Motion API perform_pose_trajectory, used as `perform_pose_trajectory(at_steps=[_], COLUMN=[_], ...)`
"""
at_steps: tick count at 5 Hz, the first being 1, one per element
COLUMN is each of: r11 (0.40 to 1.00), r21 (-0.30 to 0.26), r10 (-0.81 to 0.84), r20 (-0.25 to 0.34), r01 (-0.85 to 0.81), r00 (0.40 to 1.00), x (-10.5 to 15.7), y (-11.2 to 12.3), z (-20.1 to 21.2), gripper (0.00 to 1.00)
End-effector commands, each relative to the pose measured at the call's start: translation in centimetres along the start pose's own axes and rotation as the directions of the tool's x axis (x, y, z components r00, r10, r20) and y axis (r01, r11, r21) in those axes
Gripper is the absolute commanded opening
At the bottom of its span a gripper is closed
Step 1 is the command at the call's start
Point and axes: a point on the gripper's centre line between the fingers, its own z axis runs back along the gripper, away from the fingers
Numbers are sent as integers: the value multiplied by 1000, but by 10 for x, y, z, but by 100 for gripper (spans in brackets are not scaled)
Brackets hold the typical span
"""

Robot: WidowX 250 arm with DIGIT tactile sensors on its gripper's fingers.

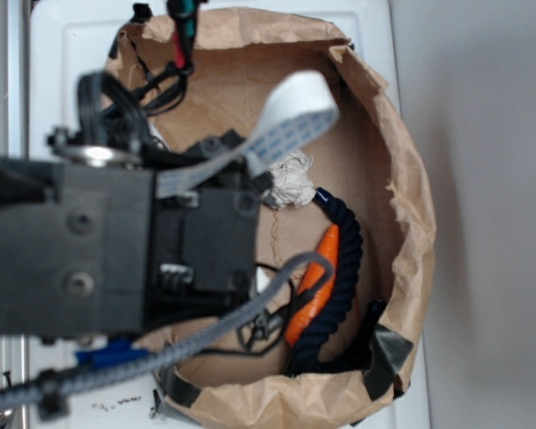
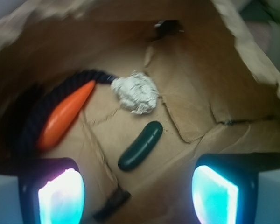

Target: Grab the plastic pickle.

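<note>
Fingers (image 2: 60,193) of the claw (image 2: 137,193) are being held wide apart, with nothing gripped between them. Just beyond the gap, the glossy dark green capsule-shaped plastic pickle (image 2: 141,145) is lying on the floor of the brown paper bag (image 2: 196,112). Farther off, a crumpled grey foil ball (image 2: 135,92), an orange tapered carrot (image 2: 65,114) and a dark navy rope (image 2: 35,114) are being seen.

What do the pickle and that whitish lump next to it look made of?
The pickle looks like smooth, glossy dark green plastic; it shows a soft sheen. The whitish lump looks like crumpled aluminium foil, silvery-grey and wrinkled.
</note>
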Motion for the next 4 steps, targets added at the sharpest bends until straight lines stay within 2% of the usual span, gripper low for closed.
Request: perform_pose_trajectory(at_steps=[1, 2, 4], r11=[971, 976, 976], r21=[-2, -22, -22], r10=[238, 214, 214], r20=[-10, -35, -35], r01=[-238, -215, -215], r00=[971, 976, 976], x=[18, 29, 29], y=[15, 17, 17], z=[-7, -12, -12], gripper=[100, 100, 100])
